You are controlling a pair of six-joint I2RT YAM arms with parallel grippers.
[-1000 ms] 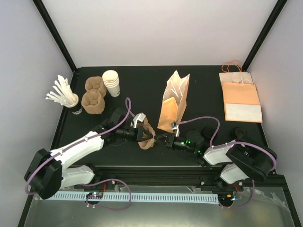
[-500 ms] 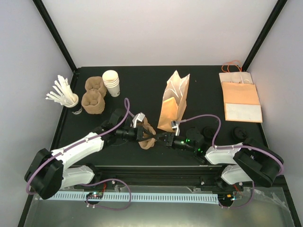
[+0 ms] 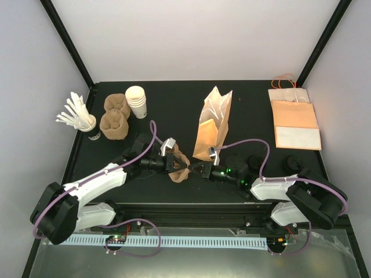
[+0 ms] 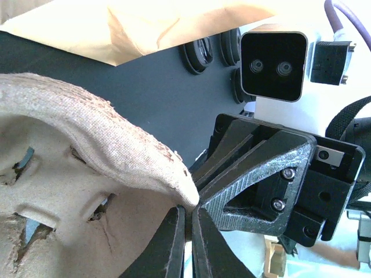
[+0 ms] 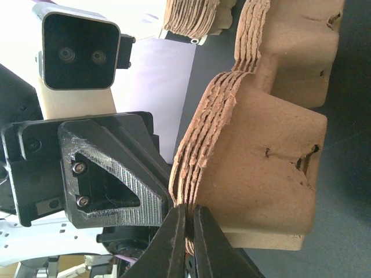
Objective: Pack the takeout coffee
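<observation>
Low in the middle of the top view, your left gripper and right gripper meet almost tip to tip at a pulp carrier stack just in front of your bases. Your left wrist view shows its jaws pressed together on the thin rim of the stack. Your right wrist view shows the same, with its jaws pinched shut on the layered edge. To the right of them, loose black lids lie on the black table. Just beyond the grippers, the brown paper bag stands upright with its mouth open. Further back, at the upper left, you have one more carrier stack, a stack of plain white cups and a dark cup of white stirrers. Flat orange bags lie at the upper right. You cannot make out the takeout coffee in any view.
</observation>
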